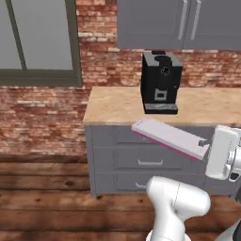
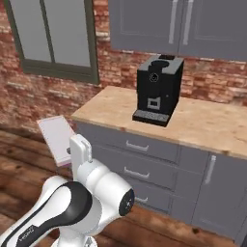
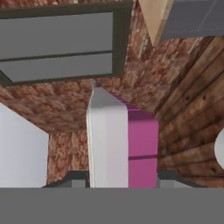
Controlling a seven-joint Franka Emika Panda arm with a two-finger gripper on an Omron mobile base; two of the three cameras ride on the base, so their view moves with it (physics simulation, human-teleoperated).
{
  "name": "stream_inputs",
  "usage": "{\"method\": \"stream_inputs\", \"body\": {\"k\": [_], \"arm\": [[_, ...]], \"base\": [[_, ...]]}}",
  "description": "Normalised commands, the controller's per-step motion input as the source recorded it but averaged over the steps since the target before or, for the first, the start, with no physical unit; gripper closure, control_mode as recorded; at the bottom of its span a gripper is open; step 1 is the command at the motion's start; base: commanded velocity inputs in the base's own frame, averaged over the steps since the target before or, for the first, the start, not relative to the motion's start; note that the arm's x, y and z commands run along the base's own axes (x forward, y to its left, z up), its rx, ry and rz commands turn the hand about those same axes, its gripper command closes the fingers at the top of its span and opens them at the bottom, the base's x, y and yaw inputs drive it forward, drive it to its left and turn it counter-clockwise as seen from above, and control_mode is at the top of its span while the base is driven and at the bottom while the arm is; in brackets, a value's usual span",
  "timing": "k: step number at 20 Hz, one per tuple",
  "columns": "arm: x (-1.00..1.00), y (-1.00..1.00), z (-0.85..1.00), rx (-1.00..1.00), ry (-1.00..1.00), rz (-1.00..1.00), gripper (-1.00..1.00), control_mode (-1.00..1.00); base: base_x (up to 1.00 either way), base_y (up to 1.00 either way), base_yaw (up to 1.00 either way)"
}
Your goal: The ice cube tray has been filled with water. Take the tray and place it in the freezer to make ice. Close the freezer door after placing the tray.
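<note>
The ice cube tray (image 1: 169,136) is a long thin slab with a pale top and a magenta-pink lower edge. It hangs in the air in front of the counter's drawers, tilted down toward the right in the left base view. My gripper (image 1: 205,143) is shut on its right end. In the right base view the tray (image 2: 57,134) sticks out to the left of the gripper (image 2: 72,151). The hand view looks along the tray (image 3: 118,140), which stands between the two fingertips (image 3: 168,178) of the gripper (image 3: 122,180). The freezer and the freezer door are out of view.
A black coffee machine (image 1: 160,82) stands on the wooden counter (image 1: 113,106), above grey drawers (image 1: 141,162). Grey wall cabinets (image 1: 179,23) hang overhead. A window (image 1: 37,42) in the brick wall is to the left, and a wooden floor (image 1: 42,197) lies below.
</note>
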Motion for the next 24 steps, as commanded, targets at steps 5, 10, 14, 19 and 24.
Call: {"method": "stream_inputs", "body": {"k": [5,10,14,19,24], "arm": [[0.0,0.0,0.0,0.0,0.0,0.0,1.0,1.0],[0.0,0.0,0.0,0.0,0.0,0.0,1.0,1.0],[0.0,0.0,0.0,0.0,0.0,0.0,1.0,1.0],[0.0,0.0,0.0,0.0,0.0,0.0,1.0,1.0],[0.0,0.0,0.0,0.0,0.0,0.0,1.0,1.0]], "base": [[0.0,0.0,0.59],[0.0,0.0,0.61],[0.05,0.0,0.65],[0.06,0.0,0.67],[0.1,0.0,0.66]]}}
